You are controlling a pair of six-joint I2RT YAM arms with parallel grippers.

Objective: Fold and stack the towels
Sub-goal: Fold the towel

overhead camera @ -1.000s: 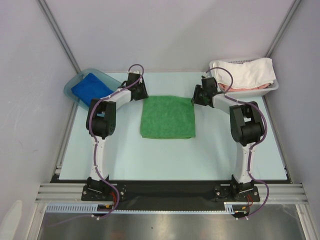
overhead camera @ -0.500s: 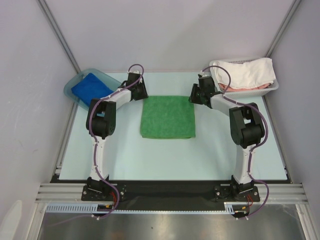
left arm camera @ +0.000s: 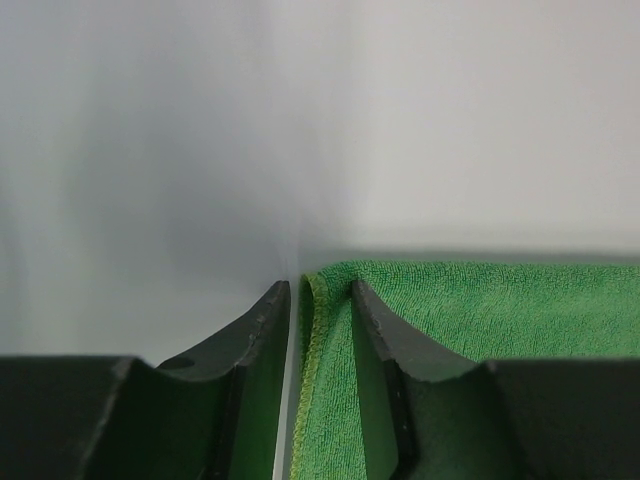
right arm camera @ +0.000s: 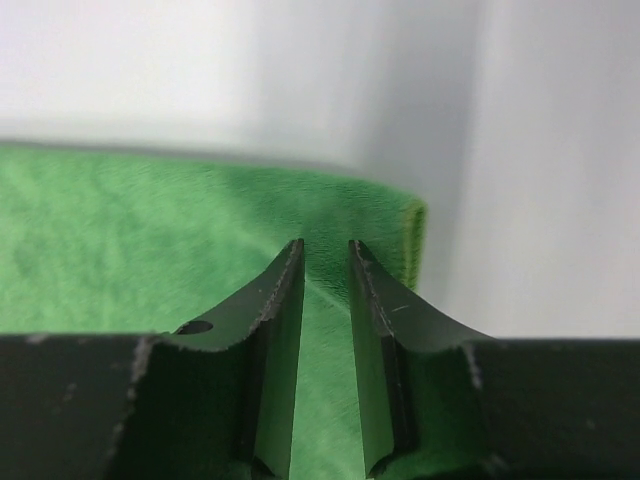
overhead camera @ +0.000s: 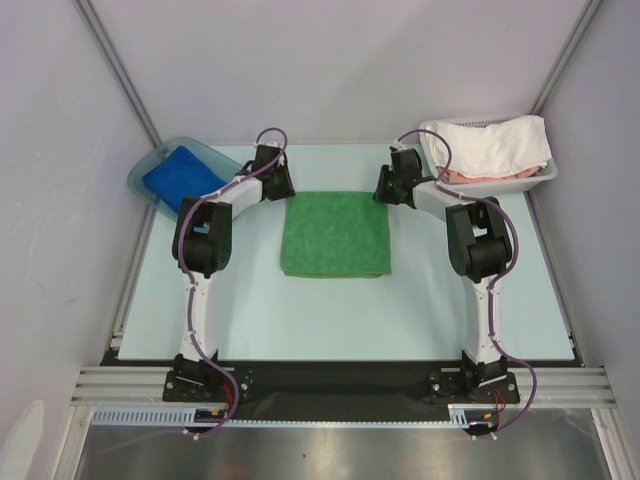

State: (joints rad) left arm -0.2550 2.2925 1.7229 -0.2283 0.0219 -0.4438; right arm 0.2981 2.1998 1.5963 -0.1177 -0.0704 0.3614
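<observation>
At the far left of the table [overhead camera: 300, 320], a translucent bin [overhead camera: 135, 182] holds the royal blue towel [overhead camera: 178, 175], which lies folded inside it, well apart from the other cloth.

The left gripper [left arm camera: 320, 290] sits low at the far-left corner of the green towel [overhead camera: 335, 235]. Its jaws are parted and straddle the towel's stitched left hem: one finger is over bare table, the other over cloth.

The green towel lies at the centre of the table between the two arms. It is a flat, nearly square terry rectangle, folded, with layered edges showing along its near side.

The right gripper [right arm camera: 325, 250] is over the far-right corner of the green towel. Its jaws stand a narrow gap apart, with green pile visible between the fingers and the towel's right edge just beyond them.

At the far-right corner stands a white basket [overhead camera: 548, 172] holding a white cloth [overhead camera: 490, 145] on top of a pinkish item [overhead camera: 480, 175]. The right arm's wrist is just beside the basket's left end.
</observation>
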